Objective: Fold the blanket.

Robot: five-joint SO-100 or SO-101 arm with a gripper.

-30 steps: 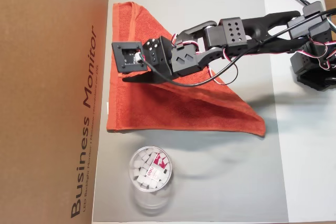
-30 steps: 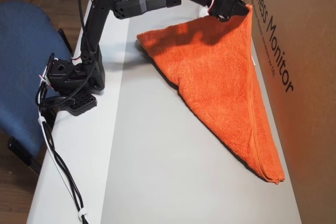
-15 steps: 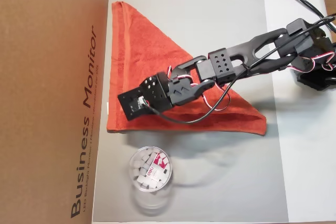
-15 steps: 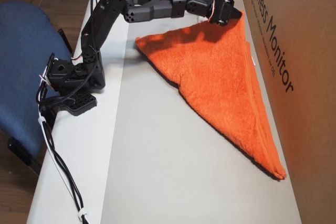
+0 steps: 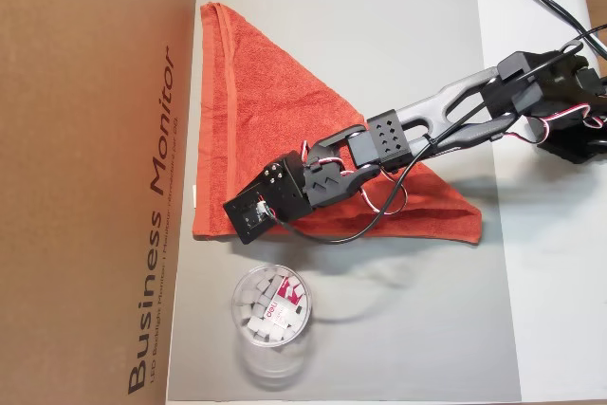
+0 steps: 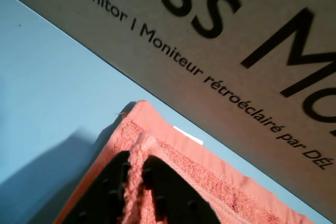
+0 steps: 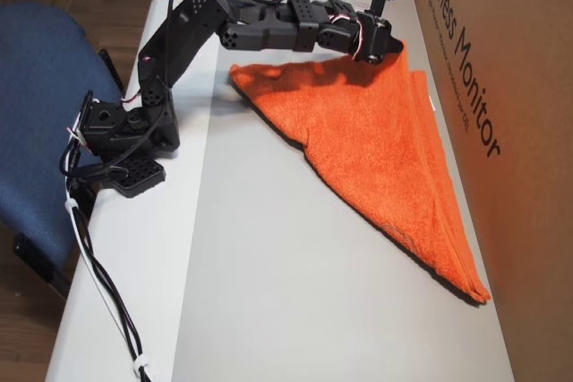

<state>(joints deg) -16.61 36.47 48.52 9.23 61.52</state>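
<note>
Setting: office or home desk. Evidence: white tabletop (image 7: 134,248) with grey mat (image 7: 286,292); blue upholstered chair (image 7: 40,96); cardboard "Business Monitor" carton (image 5: 85,177); cable bundle (image 7: 107,301) trailing along the table edge

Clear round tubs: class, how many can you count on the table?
1. The clear round tub stands on the grey mat just below the folded blanket in an overhead view; none visible elsewhere.
</note>
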